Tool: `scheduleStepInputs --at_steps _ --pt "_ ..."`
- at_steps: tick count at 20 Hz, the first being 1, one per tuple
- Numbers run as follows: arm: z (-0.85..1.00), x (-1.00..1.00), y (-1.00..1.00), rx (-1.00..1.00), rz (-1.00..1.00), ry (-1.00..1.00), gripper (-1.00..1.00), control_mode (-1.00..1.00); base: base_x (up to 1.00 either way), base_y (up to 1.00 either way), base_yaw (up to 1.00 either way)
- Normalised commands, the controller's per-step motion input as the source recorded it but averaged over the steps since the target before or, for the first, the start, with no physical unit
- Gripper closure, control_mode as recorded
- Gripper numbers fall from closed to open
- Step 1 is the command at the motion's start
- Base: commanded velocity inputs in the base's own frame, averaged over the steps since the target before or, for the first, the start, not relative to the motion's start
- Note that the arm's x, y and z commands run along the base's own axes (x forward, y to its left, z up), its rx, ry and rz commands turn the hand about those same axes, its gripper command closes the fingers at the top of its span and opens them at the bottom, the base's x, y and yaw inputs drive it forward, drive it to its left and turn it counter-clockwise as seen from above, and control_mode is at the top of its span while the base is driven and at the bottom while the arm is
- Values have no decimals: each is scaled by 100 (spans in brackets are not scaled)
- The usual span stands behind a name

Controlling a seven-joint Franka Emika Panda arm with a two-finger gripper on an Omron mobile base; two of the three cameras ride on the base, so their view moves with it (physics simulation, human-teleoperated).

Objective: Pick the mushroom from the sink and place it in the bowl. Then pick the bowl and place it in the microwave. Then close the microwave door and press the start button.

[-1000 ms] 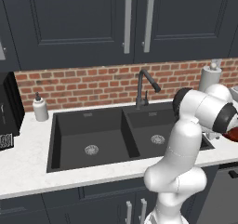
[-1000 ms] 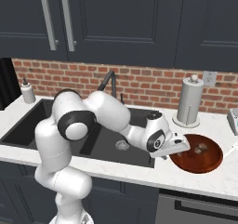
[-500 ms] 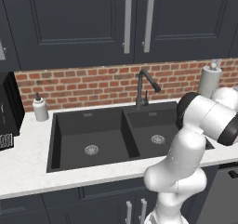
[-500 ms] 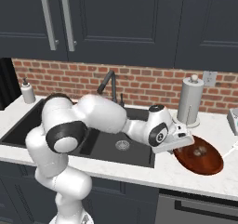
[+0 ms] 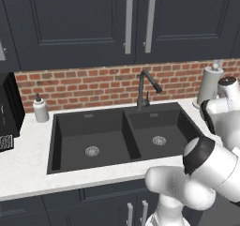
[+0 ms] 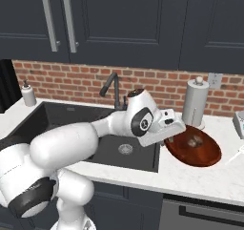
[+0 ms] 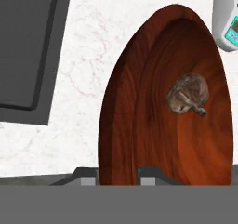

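Marble counter (image 7: 74,74), glossy round bowl (image 7: 139,125)

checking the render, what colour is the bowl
Glossy reddish-brown with a wood-like grain; the bowl shows best in the hand view.

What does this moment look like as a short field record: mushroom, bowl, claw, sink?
mushroom: lying inside the bowl, step one done
bowl: reddish-brown, held tilted above the white counter right of the sink, beside the paper towel roll
claw: at the bowl's near rim, one fingertip on each side of it, shut on it
sink: dark double basin, a silver drain in each
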Motion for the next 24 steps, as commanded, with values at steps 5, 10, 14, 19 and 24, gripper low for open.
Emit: scheduleStepInputs --at_steps 5,10,14,19,24 --pt "100 -31 99 -4 6 4 100 -100 0 0 0" --pt "98 -14 100 0 14 8 100 -100 0 0 0" --pt "77 -14 100 0 21 6 100 -100 0 0 0" --pt "57 -30 100 -1 22 7 100 -100 0 0 0" --pt "30 -67 95 -3 17 8 100 -100 0 0 0"
